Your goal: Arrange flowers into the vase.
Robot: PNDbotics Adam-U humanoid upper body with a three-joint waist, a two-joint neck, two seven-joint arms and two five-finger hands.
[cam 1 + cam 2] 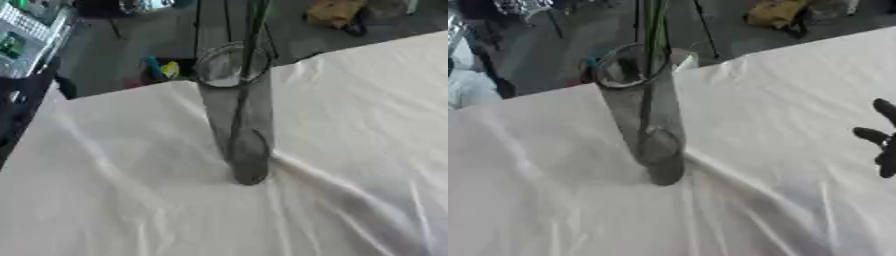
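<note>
Right eye view shows the right hand (pixel 883 145), fingers spread and empty, beside the vase (pixel 647 115) holding green stems (pixel 654 30) (upright on the desk (pixel 780 210)); further flowers should probably drop straight through its rim.

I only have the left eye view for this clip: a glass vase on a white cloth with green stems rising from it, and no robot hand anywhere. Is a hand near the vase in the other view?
Observer: Yes. In the right eye view the right hand shows at the right edge, over the white cloth.
Operator: Is it holding a flower?
Observer: No, its dark fingers are spread and hold nothing.
Operator: Is it touching the vase?
Observer: No. It is well apart from the vase, with bare cloth between them. The left hand shows in neither view.
</note>
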